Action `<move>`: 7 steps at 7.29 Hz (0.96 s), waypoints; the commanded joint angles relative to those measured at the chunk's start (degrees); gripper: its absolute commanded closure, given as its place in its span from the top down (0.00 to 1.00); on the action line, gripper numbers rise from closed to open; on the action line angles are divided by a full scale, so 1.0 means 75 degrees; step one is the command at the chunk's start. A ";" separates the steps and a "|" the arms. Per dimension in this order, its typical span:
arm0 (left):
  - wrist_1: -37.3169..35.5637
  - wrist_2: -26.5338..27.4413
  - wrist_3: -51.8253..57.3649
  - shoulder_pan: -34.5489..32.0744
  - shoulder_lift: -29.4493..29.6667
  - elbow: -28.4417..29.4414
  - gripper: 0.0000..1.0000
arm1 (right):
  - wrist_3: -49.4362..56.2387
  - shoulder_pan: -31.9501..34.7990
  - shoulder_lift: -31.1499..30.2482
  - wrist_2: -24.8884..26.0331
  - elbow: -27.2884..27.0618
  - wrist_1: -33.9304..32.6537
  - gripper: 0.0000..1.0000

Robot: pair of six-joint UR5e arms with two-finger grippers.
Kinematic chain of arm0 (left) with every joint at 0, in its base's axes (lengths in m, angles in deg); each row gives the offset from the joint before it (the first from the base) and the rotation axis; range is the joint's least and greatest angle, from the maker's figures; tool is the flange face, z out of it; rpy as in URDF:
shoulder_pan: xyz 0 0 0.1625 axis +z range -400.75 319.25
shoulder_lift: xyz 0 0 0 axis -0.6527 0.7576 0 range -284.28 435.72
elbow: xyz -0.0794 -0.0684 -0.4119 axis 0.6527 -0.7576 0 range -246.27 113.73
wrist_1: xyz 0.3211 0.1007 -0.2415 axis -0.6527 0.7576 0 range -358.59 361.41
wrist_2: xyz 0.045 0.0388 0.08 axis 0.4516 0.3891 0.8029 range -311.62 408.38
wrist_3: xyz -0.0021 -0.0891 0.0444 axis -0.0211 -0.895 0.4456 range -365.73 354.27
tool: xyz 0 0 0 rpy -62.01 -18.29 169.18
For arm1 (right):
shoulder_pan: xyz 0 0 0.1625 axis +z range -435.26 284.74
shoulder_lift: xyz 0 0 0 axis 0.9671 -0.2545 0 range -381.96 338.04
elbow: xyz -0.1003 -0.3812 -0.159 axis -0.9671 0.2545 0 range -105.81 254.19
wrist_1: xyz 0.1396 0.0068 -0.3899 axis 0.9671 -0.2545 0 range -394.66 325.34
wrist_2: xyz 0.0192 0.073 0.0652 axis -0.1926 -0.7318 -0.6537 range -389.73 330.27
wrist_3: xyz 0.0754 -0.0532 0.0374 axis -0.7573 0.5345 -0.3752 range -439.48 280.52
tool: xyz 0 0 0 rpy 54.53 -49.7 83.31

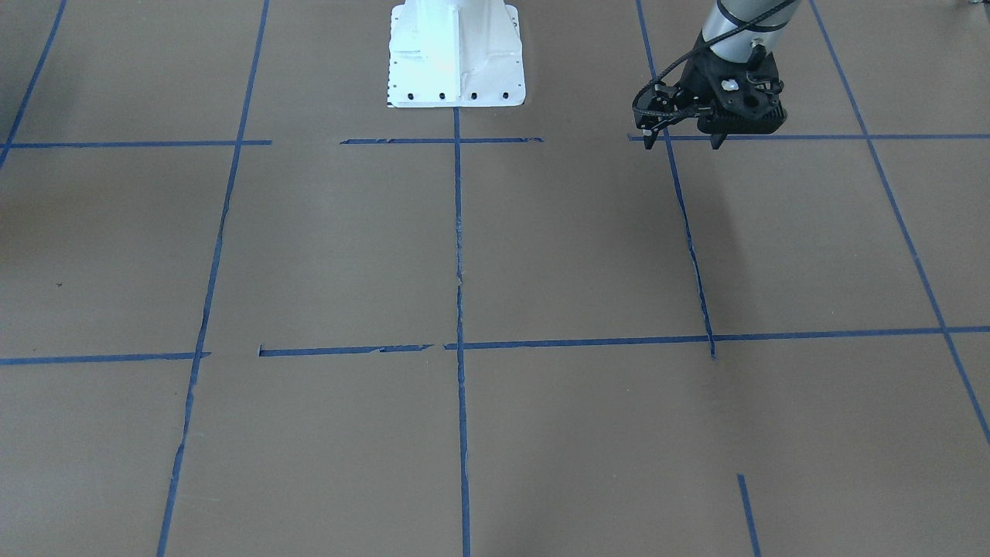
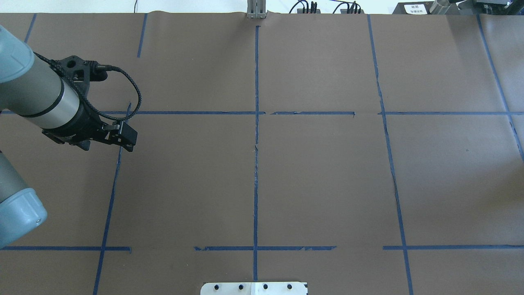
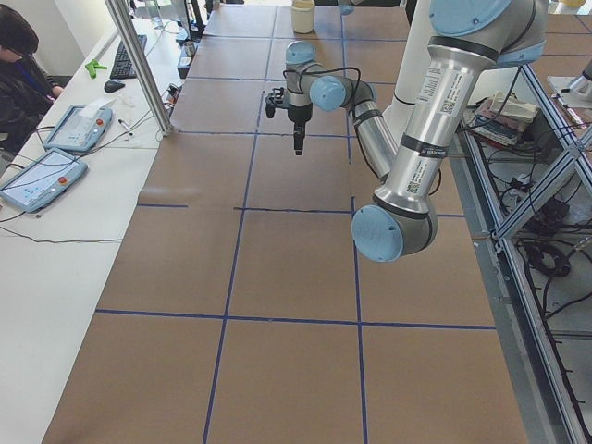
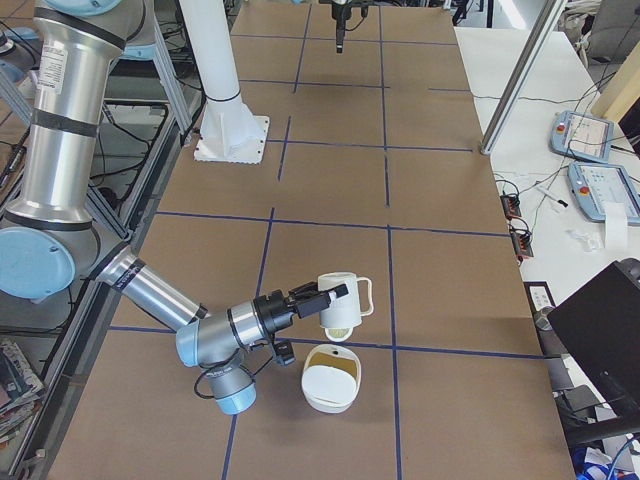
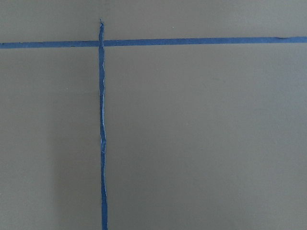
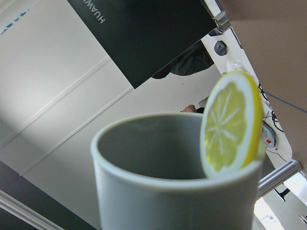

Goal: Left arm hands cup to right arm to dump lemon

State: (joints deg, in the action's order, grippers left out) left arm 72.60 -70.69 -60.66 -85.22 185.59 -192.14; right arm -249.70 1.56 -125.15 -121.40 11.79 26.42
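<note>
The white cup [image 4: 338,298] hangs tipped mouth-down at the tip of the near right arm's gripper [image 4: 318,299], just above a white bowl [image 4: 332,378]. That gripper is shut on it. In the right wrist view the cup [image 6: 168,191] fills the frame with its grey inside showing, and a yellow lemon [image 6: 232,124] slice leans at its rim. The lemon [image 4: 340,331] also shows at the cup's mouth. The left gripper [image 1: 683,144] [image 2: 125,141] hovers far off over a blue tape crossing, its fingers apart with nothing between them.
The white robot pedestal [image 1: 456,54] stands at the table's robot side. Blue tape lines [image 5: 102,129] grid the brown table. A side table with teach pendants [image 4: 585,135] and a black monitor [image 4: 600,330] runs along the far edge. A person [image 3: 18,79] sits there.
</note>
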 commanded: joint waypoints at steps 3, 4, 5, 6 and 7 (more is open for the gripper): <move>0.0000 -0.0003 0.0000 0.0000 0.0000 0.0000 1.00 | 0.0020 0.0000 0.0000 -0.0011 -0.0012 -0.0012 0.02; 0.0000 -0.0003 0.0000 0.0000 0.0000 0.0000 1.00 | 0.0206 -0.0012 0.0012 -0.0080 -0.0093 -0.0070 0.02; 0.0000 -0.0003 0.0000 0.0000 0.0000 0.0000 1.00 | 0.0997 0.0000 -0.0011 -0.0116 -0.0082 -0.0082 0.02; 0.0000 -0.0003 0.0000 0.0000 0.0000 0.0000 1.00 | 0.1724 0.0000 -0.0023 -0.0232 -0.0082 -0.0105 0.02; 0.0000 -0.0003 0.0000 0.0000 0.0000 0.0000 1.00 | 0.2033 0.0000 -0.0035 -0.0361 -0.0082 -0.0105 0.02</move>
State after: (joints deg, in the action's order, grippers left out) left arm 72.60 -70.72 -60.66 -85.22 185.59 -192.13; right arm -238.71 1.55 -125.30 -123.04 11.20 25.71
